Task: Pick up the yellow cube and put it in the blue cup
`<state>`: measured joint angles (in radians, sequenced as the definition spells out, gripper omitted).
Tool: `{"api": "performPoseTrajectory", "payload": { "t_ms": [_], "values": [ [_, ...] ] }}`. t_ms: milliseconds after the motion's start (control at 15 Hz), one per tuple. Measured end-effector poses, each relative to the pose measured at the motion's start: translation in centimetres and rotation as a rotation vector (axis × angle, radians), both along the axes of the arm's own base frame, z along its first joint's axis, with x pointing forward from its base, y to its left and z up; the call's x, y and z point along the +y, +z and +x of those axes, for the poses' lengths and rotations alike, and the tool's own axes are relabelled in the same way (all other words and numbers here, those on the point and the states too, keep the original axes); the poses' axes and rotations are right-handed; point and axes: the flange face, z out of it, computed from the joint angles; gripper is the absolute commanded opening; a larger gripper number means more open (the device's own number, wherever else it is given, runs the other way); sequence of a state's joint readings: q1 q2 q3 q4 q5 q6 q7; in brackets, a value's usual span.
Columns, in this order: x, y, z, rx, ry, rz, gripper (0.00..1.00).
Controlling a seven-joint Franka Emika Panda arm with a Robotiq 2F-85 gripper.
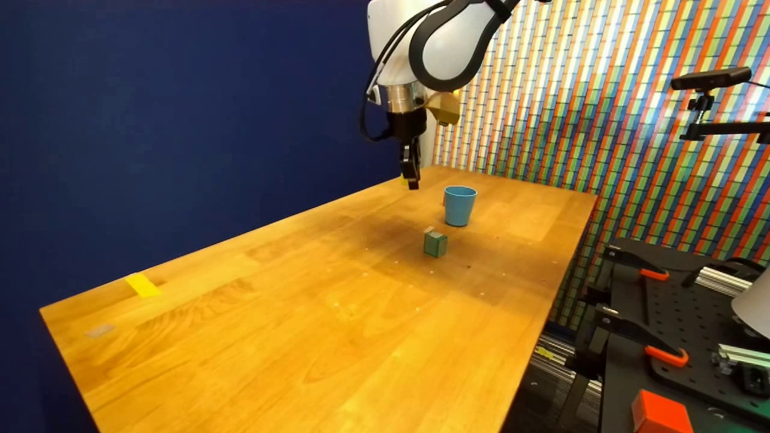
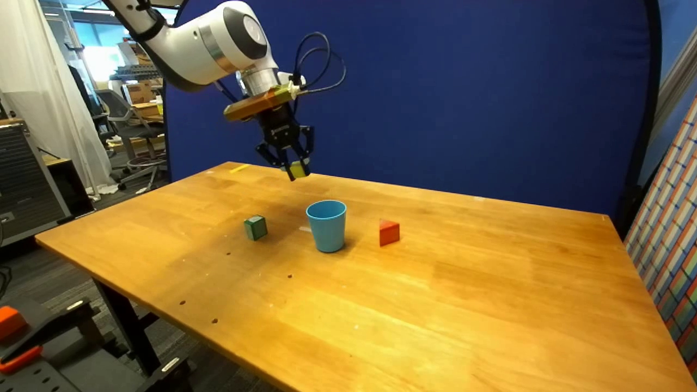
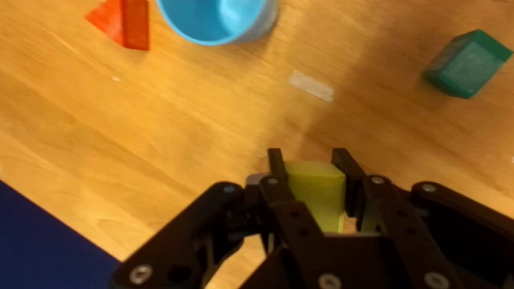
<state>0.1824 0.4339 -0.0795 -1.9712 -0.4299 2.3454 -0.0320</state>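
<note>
Pincer [image 3: 309, 161] grips the yellow cube [image 3: 317, 190]; early release, short of the blue cup [image 2: 328, 231], could drop it outside.

Yellow cube [image 3: 320, 190] held aloft, plain blue cup [image 2: 329, 231] standing upright, lower and apart

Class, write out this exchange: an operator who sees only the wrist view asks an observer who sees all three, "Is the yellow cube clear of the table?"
Observer: Yes. In an exterior view, the gripper holds the yellow cube above the table, not touching it.
Operator: My picture cuts off part of the cup. Is it upright?
Observer: Yes, it stands upright on the table in both exterior views.
Operator: Is anything on the table outside my picture?
Observer: Yes. In an exterior view, a yellow strip lies near an edge of the table.
</note>
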Motion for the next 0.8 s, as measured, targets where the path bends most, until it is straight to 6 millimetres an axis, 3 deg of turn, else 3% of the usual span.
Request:
{"api": "performPoseTrajectory", "payload": {
  "t_ms": [200, 467, 667, 800],
  "values": [
    [-6.0, 2.7, -0.3, -0.060, -0.142, -0.037, 0.14],
    [-13.0, 2.8, -2.0, -0.064, -0.304, -0.052, 0.14],
    [-15.4, 1.4, -3.4, -0.033, -0.357, -0.054, 0.14],
    [-15.4, 0.3, -4.0, -0.008, -0.366, -0.049, 0.14]
  ]
}}
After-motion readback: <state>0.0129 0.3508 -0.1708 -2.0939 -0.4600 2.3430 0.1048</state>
